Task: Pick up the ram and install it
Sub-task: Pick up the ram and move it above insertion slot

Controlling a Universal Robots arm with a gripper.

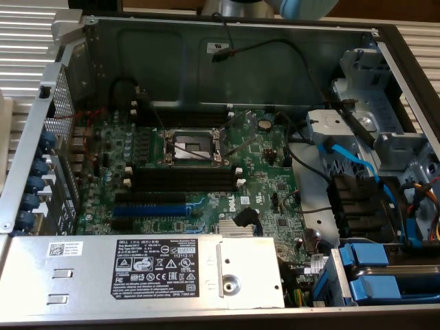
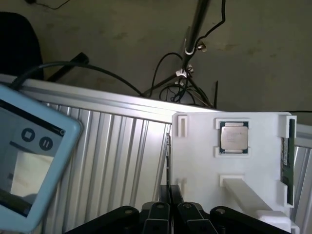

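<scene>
Gripper (image 2: 170, 200) jaws pressed together, holding a thin ram stick. White tray (image 2: 195, 161) close by. Another ram sits in slot along tray's edge, past square chip (image 2: 234, 137), well apart from jaws. Best guess: keep jaws shut on held stick, carry it to slot on board, install it. Black slots (image 1: 182, 180) on board look empty.

Another ram (image 2: 287, 161) lies along one edge of the tray (image 2: 200, 165), processor (image 2: 234, 137) nearby.

Exterior view above motherboard (image 1: 268, 172), wrist view facing white tray (image 2: 200, 161)
</scene>
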